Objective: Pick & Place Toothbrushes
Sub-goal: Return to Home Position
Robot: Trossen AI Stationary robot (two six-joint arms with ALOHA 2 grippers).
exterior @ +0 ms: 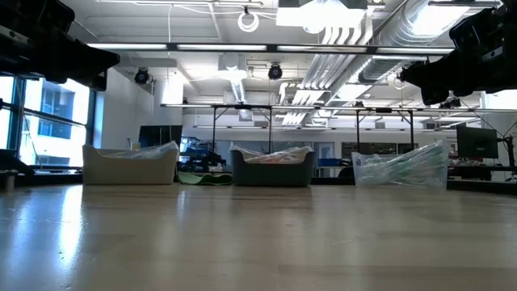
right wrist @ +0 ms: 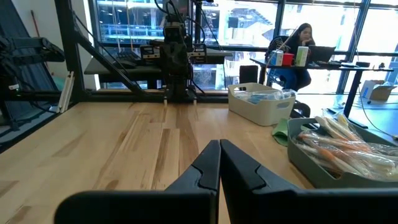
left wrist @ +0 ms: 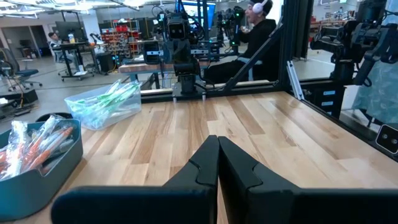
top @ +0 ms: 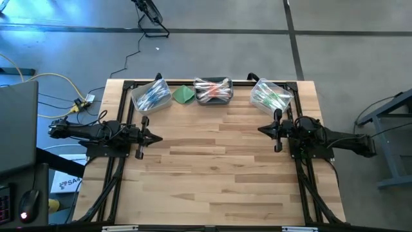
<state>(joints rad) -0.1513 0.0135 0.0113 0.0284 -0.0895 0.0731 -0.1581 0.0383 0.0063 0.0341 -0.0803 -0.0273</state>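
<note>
Three bins of toothbrushes stand on their bases along the table's far edge. The pale left bin holds blue ones. The dark middle bin holds pink-orange ones. The clear right bin holds green ones. My left gripper is shut and level at the table's left side, pointing toward the right side. My right gripper is shut and level at the right side, pointing toward the left side. Neither gripper has anything between its fingers.
A folded green cloth lies between the left and middle bins. Bare wooden tabletop stretches between the two arms and toward the near edge. A black frame runs along the far edge. People sit at desks in the room beyond.
</note>
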